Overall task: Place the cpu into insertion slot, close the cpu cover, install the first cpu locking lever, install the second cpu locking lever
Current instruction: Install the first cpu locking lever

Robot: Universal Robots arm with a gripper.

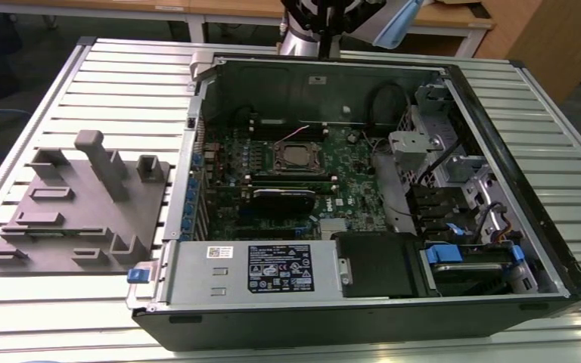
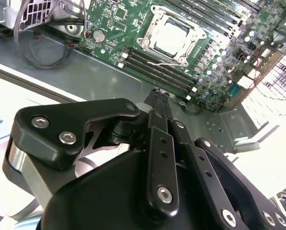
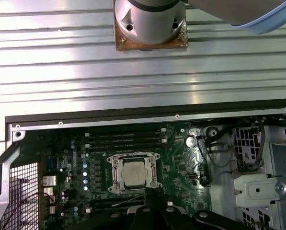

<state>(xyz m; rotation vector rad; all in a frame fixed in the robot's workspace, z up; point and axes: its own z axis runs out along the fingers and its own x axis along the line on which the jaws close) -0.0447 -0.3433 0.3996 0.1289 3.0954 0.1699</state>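
Hovering over the open computer case (image 1: pixel 200 249) on the slatted worktop (image 1: pixel 69 83), the end effector (image 2: pixel 158 98) is showing its two black fingers (image 2: pixel 154 136) pressed together at the tips with nothing visible between them, so it is carrying no part. In the first wrist view it is hanging just beside the insertion slot (image 1: pixel 278 157), on the side away from the arm's base (image 3: pixel 150 21), apart from it and touching nothing. The cpu (image 3: pixel 135 172) is lying flat inside that slot on the green board (image 1: pixel 346 189), dull metal top upward, and the cpu cover (image 3: pixel 115 175) is sitting down around it as a silvery frame, with the chip showing through its window in both wrist views. Judging from that, placing the chip and closing the cover are looking finished, and the work is standing at the locking levers. A thin pale line (image 3: pixel 128 199) is running along the slot's near edge; whether it is a lever lying unlatched or a stray wire cannot be told. Seating a lever is calling for the closed fingertips to bear on a very slender rod, pressing it down and sideways under its catch without sliding off onto the memory slots (image 2: pixel 157 64) crowding that side. The grey fixture (image 1: pixel 79 197) is sitting well apart, at the exterior view's left.
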